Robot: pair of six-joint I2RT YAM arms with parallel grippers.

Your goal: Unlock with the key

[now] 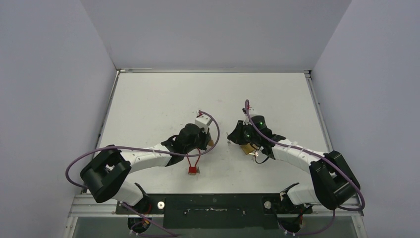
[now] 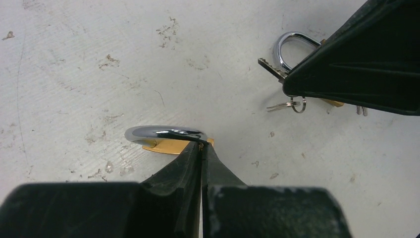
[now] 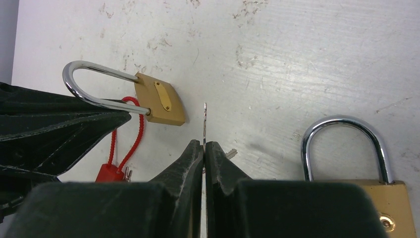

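Of two brass padlocks, the first is held up and the second lies on the white surface (image 1: 148, 99). The left gripper (image 2: 202, 144), jaws shut tight, pinches the first padlock (image 3: 159, 101) at its shackle. The right gripper (image 3: 204, 145), jaws closed on the key (image 3: 204, 123), holds the blade just beside that padlock's body, not touching; the second padlock (image 3: 381, 198) lies nearby.

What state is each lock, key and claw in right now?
gripped padlock: shackle closed.
left gripper: shut on that padlock's shackle.
key: outside any lock.
right gripper: shut on the key.
second padlock: shackle closed, not gripped.
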